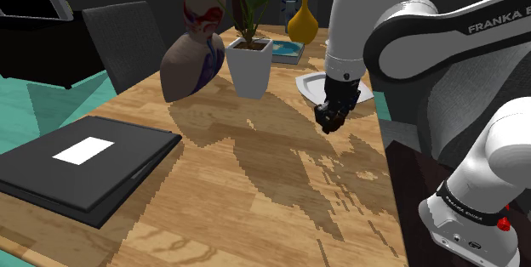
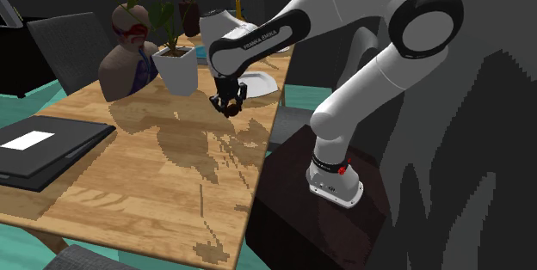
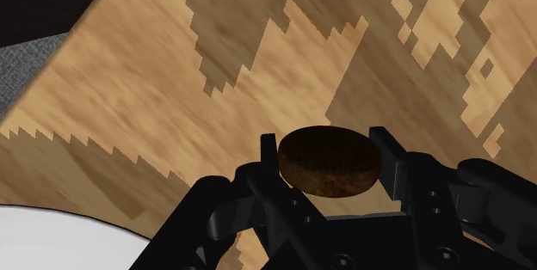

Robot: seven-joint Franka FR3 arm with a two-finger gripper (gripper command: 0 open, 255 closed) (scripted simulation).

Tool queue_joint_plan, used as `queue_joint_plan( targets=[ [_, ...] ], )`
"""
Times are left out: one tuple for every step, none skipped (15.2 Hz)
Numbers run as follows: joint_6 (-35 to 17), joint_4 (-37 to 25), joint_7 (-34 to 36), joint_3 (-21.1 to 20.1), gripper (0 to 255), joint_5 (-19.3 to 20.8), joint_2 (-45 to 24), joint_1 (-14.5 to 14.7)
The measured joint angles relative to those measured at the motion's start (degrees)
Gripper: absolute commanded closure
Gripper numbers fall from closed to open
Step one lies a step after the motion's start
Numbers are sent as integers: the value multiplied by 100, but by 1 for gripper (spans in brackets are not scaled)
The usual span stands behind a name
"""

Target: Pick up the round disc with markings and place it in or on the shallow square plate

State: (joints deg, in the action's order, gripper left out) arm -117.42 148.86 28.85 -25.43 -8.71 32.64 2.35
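Your gripper (image 1: 330,116) is clamped on the round disc (image 3: 329,161). In the wrist view the two black fingers (image 3: 271,155) press on its opposite sides, and it sits clasped between them, off the wood. The disc is dark brown and mottled, and you cannot make out any markings on it from here.

In the shoulder view the gripper hangs over the wooden table (image 1: 255,197), pointing down. The shallow white plate (image 1: 308,85) lies on the table at the gripper's 12 o'clock, close behind it and partly hidden by the arm (image 1: 357,27). In the second exterior view the plate (image 2: 261,83) sits at the gripper's (image 2: 228,105) 2 o'clock, near the table edge on the stand's side. The wrist view shows a white corner of the plate (image 3: 60,238) close beside the gripper body, with bare wood under the disc, so the disc is near the plate and not over it.

Elsewhere in the shoulder view, a white pot (image 1: 249,65) with a green plant stands at the gripper's 10 o'clock. A bust (image 1: 191,48) stands at the pot's 9 o'clock, just beside it. A yellow vase (image 1: 302,19) stands at the pot's 1 o'clock, towards the table's far end. A closed dark laptop (image 1: 85,167) lies at the gripper's 8 o'clock, well apart from it. The dark stand (image 2: 301,199) sits against the table's edge at the gripper's 5 o'clock in the second exterior view.
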Motion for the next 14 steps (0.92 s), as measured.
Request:
queue_joint_plan(
  targets=[
    [88,-54,-19,28,255,9,34,-3],
    [170,-110,-16,36,255,9,62,2],
    [258,-190,-29,58,255,25,70,-10],
    [344,-231,-36,77,255,24,115,-2],
    [408,-295,-34,82,255,31,116,-6],
    [503,-351,-54,113,255,39,156,-8],
    [602,-428,-58,130,255,47,178,-9],
    [683,-492,-60,141,255,52,196,-9],
    [760,-545,-72,162,255,60,220,-11],
    [840,-600,-81,181,255,65,245,-12],
    [875,-648,-138,232,255,103,231,-47],
    [846,-666,-221,297,255,156,181,-102],
    [836,-742,-343,396,255,243,91,-190],
    [809,-777,-476,502,255,321,28,-270]
  ],
)
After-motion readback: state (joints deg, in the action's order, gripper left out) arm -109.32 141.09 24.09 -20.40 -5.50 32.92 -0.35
